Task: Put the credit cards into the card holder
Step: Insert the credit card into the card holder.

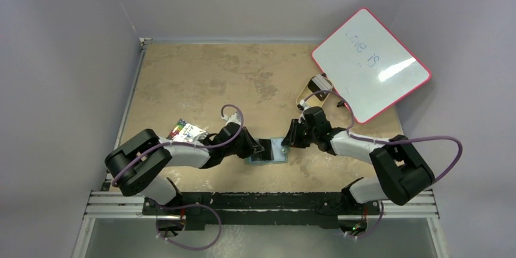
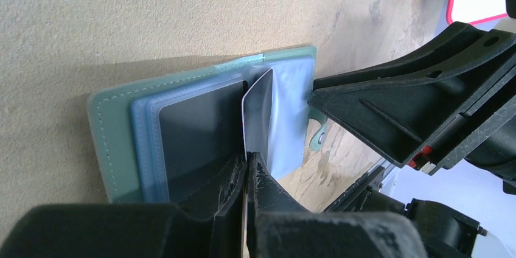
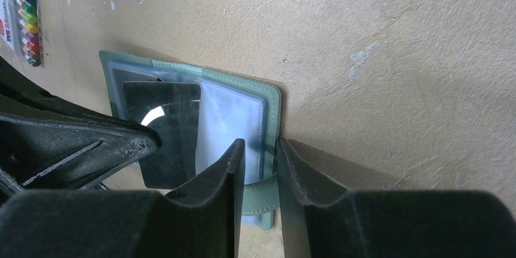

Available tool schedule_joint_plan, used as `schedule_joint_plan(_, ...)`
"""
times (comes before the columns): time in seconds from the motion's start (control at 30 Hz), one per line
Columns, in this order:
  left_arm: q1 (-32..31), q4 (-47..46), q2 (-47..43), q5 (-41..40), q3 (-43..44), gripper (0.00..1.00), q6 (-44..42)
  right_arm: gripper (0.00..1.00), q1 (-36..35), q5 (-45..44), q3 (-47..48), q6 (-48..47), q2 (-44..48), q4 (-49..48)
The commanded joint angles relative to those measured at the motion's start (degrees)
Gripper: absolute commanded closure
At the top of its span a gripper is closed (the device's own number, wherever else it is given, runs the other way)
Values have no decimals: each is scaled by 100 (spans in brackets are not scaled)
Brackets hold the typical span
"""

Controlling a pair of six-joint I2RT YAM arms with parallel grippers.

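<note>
The green card holder (image 1: 272,153) lies open on the table between both grippers, clear sleeves up. My left gripper (image 2: 248,159) is shut on a thin grey card (image 2: 260,112), held edge-on with its far end over the holder's (image 2: 112,130) middle fold. A dark card (image 2: 195,133) shows at the left sleeve. In the right wrist view a dark card (image 3: 164,133) stands over the holder's (image 3: 268,97) left half. My right gripper (image 3: 261,151) is closing on the holder's right edge by the snap tab (image 3: 261,200). In the top view my left gripper (image 1: 258,148) and right gripper (image 1: 291,140) face each other.
A colourful printed card (image 1: 185,130) lies behind the left arm, also in the right wrist view (image 3: 24,27). A tan oval tray (image 1: 315,87) and a red-rimmed whiteboard (image 1: 371,66) sit at the back right. The table's near edge is just in front of the holder.
</note>
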State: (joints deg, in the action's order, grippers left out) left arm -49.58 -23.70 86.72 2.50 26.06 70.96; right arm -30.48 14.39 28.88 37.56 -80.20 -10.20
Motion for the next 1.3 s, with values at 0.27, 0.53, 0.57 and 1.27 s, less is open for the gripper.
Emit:
schedule_joint_plan(0.27, -109, 1391, -375, -272, 238, 100, 70, 73, -46, -102, -7, 17, 104, 93)
schedule_joint_plan(0.53, -127, 821, -300, -74, 256, 100, -82, 73, -47, -55, 9, -12, 76, 79)
schedule_joint_plan(0.57, -124, 786, -295, -62, 271, 100, -116, 73, -47, -51, 13, -8, 63, 87)
schedule_joint_plan(1.27, -122, 984, 110, -109, 629, 82, -419, 73, -48, -138, 217, -144, 154, 371)
